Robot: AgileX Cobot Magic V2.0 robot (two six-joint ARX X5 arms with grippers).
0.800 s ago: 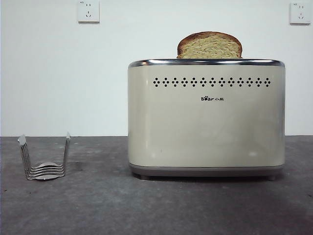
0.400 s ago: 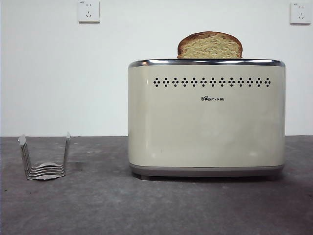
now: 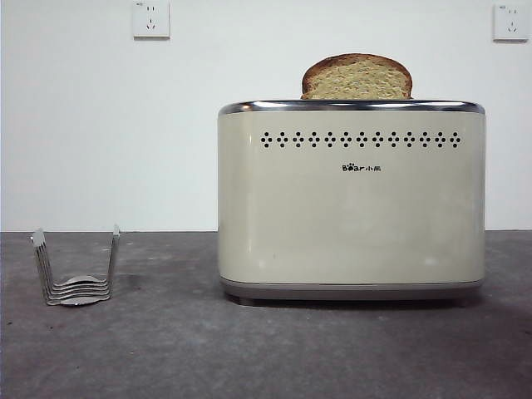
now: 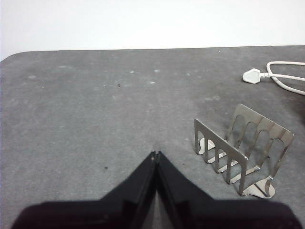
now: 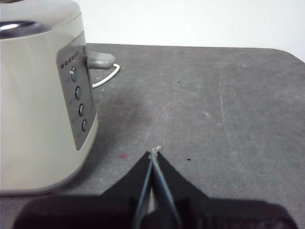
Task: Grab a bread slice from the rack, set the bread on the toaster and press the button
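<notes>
The slice of bread (image 3: 357,77) stands upright in the top of the cream toaster (image 3: 351,199), its rounded brown crust showing above the chrome rim. The small wire rack (image 3: 75,268) sits on the table to the toaster's left with nothing in it. My left gripper (image 4: 156,154) hovers over bare table beside the rack (image 4: 243,148), jaws shut on nothing. Beside the toaster's end panel (image 5: 78,100), with its grey lever (image 5: 99,59) and round buttons, my right gripper (image 5: 154,151) is shut too. Neither arm shows in the front view.
A white plug and cord (image 4: 274,77) lie on the grey table beyond the rack. Another white cord (image 5: 107,76) runs behind the toaster's end. Two wall sockets (image 3: 150,18) sit on the white wall behind.
</notes>
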